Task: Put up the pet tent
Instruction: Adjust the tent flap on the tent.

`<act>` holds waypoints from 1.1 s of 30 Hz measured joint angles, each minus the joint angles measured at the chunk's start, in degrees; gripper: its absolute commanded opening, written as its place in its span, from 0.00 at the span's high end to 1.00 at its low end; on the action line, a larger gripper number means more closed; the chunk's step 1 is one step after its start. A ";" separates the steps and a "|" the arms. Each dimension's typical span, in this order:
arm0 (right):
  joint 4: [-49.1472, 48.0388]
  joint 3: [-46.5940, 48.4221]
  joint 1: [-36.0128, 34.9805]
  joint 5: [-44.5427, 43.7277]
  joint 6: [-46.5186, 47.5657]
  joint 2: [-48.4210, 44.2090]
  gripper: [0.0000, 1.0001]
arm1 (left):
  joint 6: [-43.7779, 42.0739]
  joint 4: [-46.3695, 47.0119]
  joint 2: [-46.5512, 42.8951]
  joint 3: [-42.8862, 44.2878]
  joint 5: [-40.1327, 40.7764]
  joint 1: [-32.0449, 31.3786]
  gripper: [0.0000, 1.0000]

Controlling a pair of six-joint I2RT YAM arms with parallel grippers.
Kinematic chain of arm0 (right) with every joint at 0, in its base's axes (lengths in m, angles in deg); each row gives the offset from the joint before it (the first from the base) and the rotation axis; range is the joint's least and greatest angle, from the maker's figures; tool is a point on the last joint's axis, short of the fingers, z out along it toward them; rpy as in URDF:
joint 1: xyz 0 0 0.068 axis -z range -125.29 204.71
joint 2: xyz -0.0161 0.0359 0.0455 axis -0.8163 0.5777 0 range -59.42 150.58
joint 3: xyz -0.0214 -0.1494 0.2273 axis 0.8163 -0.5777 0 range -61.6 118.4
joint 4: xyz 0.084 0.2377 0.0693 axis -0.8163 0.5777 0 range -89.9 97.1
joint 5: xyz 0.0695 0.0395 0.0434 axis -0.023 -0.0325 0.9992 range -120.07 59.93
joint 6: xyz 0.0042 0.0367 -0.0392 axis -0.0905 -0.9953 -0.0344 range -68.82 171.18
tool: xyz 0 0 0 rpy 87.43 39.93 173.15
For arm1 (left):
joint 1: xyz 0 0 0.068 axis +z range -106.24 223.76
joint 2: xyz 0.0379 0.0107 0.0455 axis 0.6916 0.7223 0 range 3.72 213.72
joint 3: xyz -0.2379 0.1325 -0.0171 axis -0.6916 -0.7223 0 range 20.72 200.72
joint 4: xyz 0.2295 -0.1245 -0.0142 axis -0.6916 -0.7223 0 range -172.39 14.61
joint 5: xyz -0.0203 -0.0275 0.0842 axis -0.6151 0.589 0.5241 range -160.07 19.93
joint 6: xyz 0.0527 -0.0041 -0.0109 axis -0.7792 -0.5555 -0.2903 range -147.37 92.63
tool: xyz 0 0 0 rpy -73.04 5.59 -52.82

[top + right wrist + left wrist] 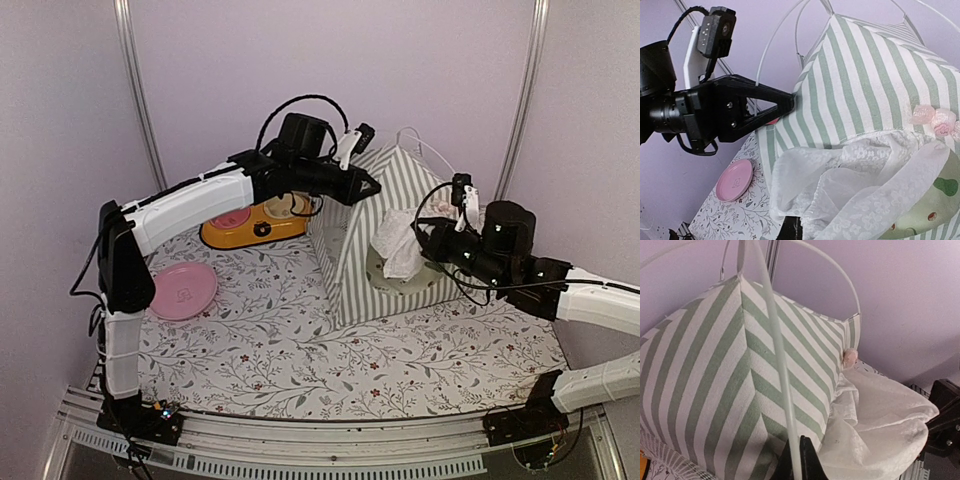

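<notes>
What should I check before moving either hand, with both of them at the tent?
1. Left hand shut on the white pole at the tent's corner edge: ok.
2. Right hand shut on the lace curtain, with fabric bunched at it: ok.
3. Pet tent standing upright on the table: ok.
4. Pole ends seated in the fabric: cannot tell, as the lower ends are hidden.
5. Pink plate well apart from the tent: ok.
6. Orange bowl apart from the tent's back wall: cannot tell, as the left arm covers the gap.
</notes>
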 measured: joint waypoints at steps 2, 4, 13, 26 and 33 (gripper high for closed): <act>3.80 0.57 0.00 1.03 -0.22 -2.89 1.00 | -1.33 -0.79 1.90 2.75 -0.63 0.00 1.00; 7.17 1.05 0.00 1.90 -0.42 -5.25 1.00 | -2.49 -1.16 3.69 5.22 -1.79 0.00 1.00; 18.45 -0.11 0.04 3.50 -2.64 -10.23 1.00 | -7.43 -0.61 9.99 13.20 -6.05 -0.28 1.00; 29.00 1.88 5.73 12.17 -4.07 -5.01 0.33 | -0.37 7.04 13.92 15.54 7.48 -0.37 0.52; 35.87 2.43 5.88 12.15 -4.33 -7.72 0.12 | 0.35 9.55 12.87 11.98 8.63 -0.33 0.43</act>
